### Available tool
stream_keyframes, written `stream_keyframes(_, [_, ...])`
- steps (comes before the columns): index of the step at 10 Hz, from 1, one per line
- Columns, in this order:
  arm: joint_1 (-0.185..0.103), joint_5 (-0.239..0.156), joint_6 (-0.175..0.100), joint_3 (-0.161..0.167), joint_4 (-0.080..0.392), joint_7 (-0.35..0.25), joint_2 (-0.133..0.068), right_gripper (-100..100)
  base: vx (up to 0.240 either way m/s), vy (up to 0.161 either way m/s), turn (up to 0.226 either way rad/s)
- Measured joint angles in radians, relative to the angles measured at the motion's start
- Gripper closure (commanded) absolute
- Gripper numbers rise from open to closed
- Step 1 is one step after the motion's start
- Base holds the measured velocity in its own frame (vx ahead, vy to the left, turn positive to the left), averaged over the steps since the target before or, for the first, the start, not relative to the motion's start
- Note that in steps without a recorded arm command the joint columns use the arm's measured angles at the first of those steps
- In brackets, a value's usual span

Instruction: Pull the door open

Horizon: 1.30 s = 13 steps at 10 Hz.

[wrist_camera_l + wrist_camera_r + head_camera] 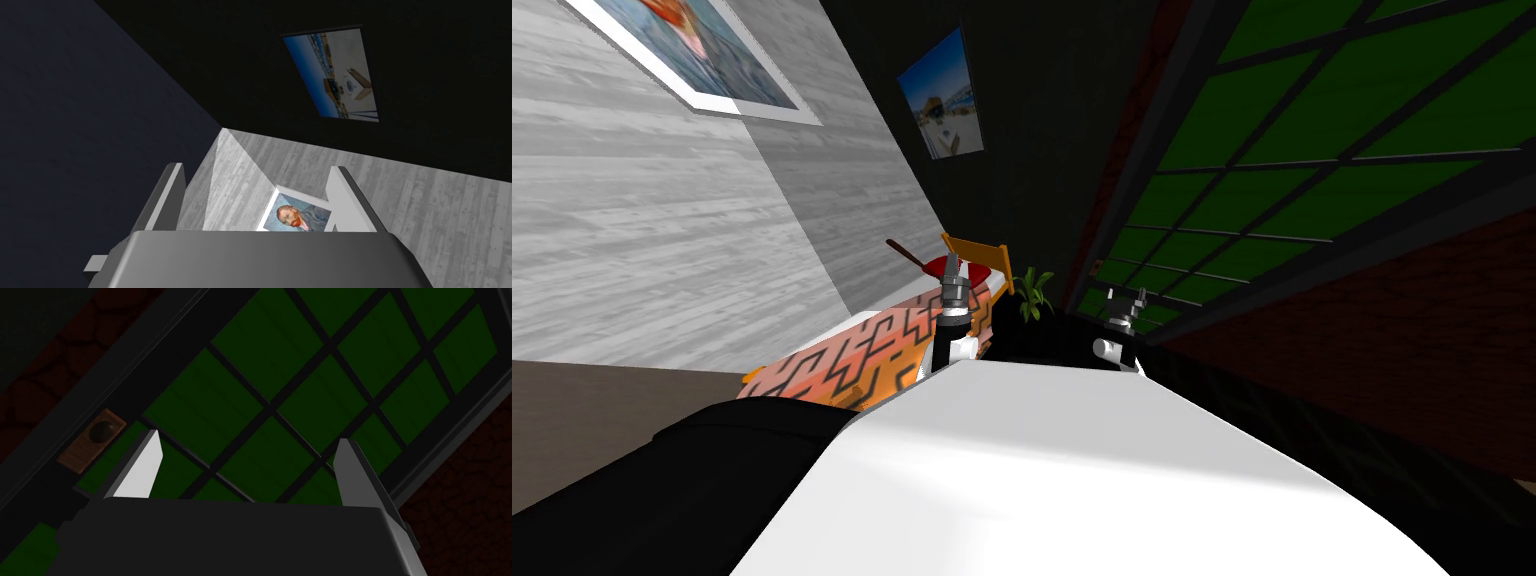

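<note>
Door (1312,110): to my right in the head view, a grid of dark green panes between dark bars, in a dark frame. It is set in a dim red brick wall (1372,330).

Right gripper (247,443): fingers spread wide with nothing between them. They point at the panes of the door and are not touching it. In the head view it sits at about the height of the knob, near the edge of the door.

Knob (102,430): dark, round, on a small brown plate (82,450) fixed to the door's dark edge bar. It lies outside the span of the right fingers, just beyond one fingertip (147,460) and apart from it.

Left gripper (258,170): raised in front of the chest on the left side, fingers released, holding nothing.

Surroundings, head view: a bed (852,360) with an orange and pink cover with a black pattern lies beyond the left arm. An orange board (982,255) stands at its far end, with something red (944,265) against it. A small green plant (1033,293) stands between the bed and the door frame, near the right gripper. Nothing lies between the right fingers and the panes.
</note>
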Motion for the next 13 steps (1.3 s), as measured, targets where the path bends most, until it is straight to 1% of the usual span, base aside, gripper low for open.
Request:
stream_keyframes(1, [-0.010, -0.005, -0.005, -0.003, 0.023, -0.013, -0.004, -100, 0.034, -0.033, 0.102])
stream_keyframes(3, [-0.038, -0.026, -0.021, -0.014, 0.088, -0.054, -0.011, -100, 0.062, -0.044, 0.158])
stream_keyframes(4, [-0.046, -0.039, -0.025, -0.020, 0.110, -0.080, -0.013, -100, 0.057, -0.041, 0.032])
stream_keyframes(6, [-0.059, -0.053, -0.044, -0.024, 0.164, -0.115, -0.016, -100, 0.057, -0.066, 0.109])
stream_keyframes(7, [-0.077, -0.064, -0.052, -0.029, 0.197, -0.136, -0.017, -100, 0.050, -0.044, 0.063])
stream_keyframes(8, [-0.084, -0.069, -0.059, -0.031, 0.221, -0.151, -0.019, -100, 0.044, -0.041, 0.103])
stream_keyframes(10, [-0.105, -0.090, -0.076, -0.040, 0.287, -0.195, -0.026, -100, 0.084, -0.054, 0.137])
stream_keyframes(11, [-0.113, -0.101, -0.084, -0.044, 0.315, -0.219, -0.023, -100, 0.076, -0.072, 0.129])
stream_keyframes(13, [-0.148, -0.126, -0.106, -0.056, 0.396, -0.272, -0.029, -100, 0.066, -0.077, 0.152])
